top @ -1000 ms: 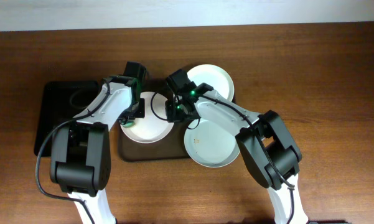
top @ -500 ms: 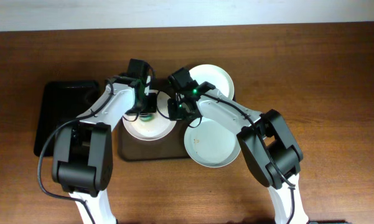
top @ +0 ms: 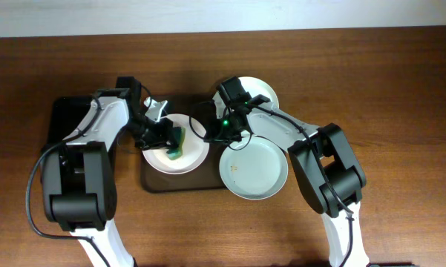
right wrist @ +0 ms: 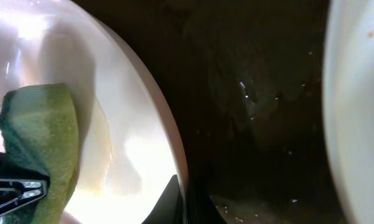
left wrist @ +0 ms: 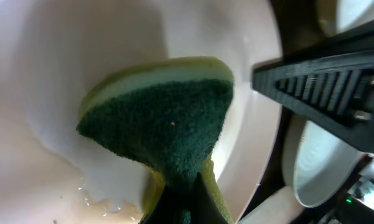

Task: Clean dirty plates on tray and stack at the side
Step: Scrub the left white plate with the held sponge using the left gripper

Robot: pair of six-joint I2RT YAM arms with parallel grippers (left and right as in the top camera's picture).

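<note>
Nearest the arm bases: bluish plate [top: 256, 174], overhanging the front right corner of the brown tray [top: 182, 182]. It has a small brown speck on its left side. Bare wood of the tabletop [top: 401, 111] runs to its right and along the front.

Mid tray: left white plate [top: 171, 159] lies flat. Its front edge is near the tray's front rim and its right edge is just beside the bluish plate. Left end effector [top: 162, 136] is closed on a green-and-yellow sponge [top: 179, 141], which is pressed into the plate's bowl. Right end effector [top: 212, 136] is at the same plate's right rim, fingers narrow, pinching the rim.

Farther back: far white plate [top: 260, 90] sits at the tray's back right, partly under the right arm. Glossy black tray [top: 63, 130] sits to the left, close to the brown one; touching or apart, cannot tell. Pale wall [top: 223, 15] lies beyond the tabletop's back edge.

Left wrist view only: the sponge's dark scouring face fills the middle, with water droplets on the plate below it. A ribbed black part of the right arm sits close at the right.

Right wrist view only: wet sheen and droplets on the tray floor. A second plate edge shows at the far right, which plate unclear.
</note>
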